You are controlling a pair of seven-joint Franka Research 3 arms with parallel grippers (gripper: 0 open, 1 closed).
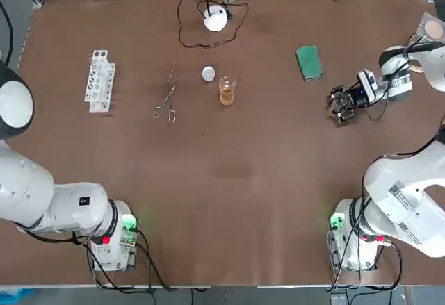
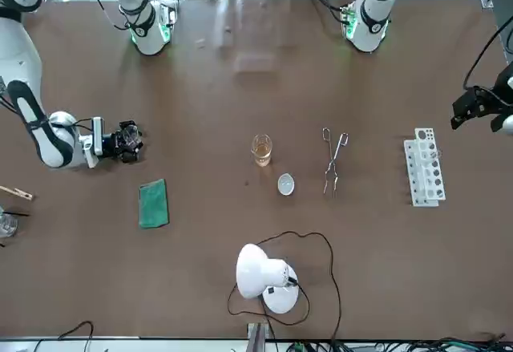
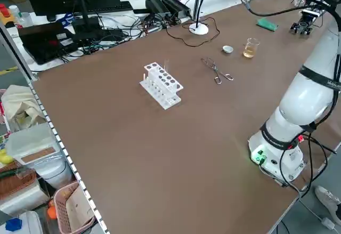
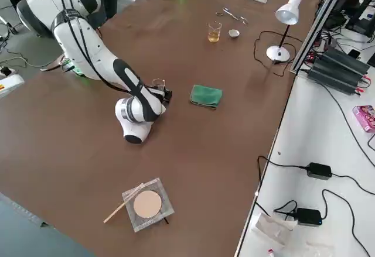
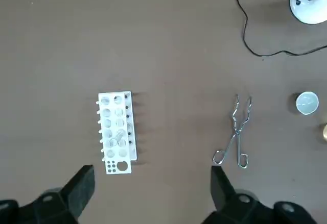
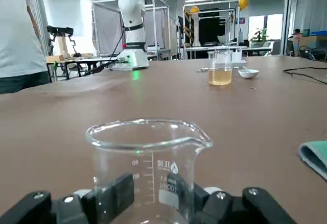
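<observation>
Empty beaker [image 6: 148,152] upright, low at bench [image 1: 236,180] 3 o'clock side, pinched near base by right gripper [image 1: 341,108] fingers [image 6: 115,191] lying level. Green cloth [image 1: 309,62] near, at its 11 o'clock. Left gripper [image 5: 149,178] well apart at 9 o'clock, above tube rack [image 5: 116,132], fingers [image 5: 76,188] spread, empty.
</observation>
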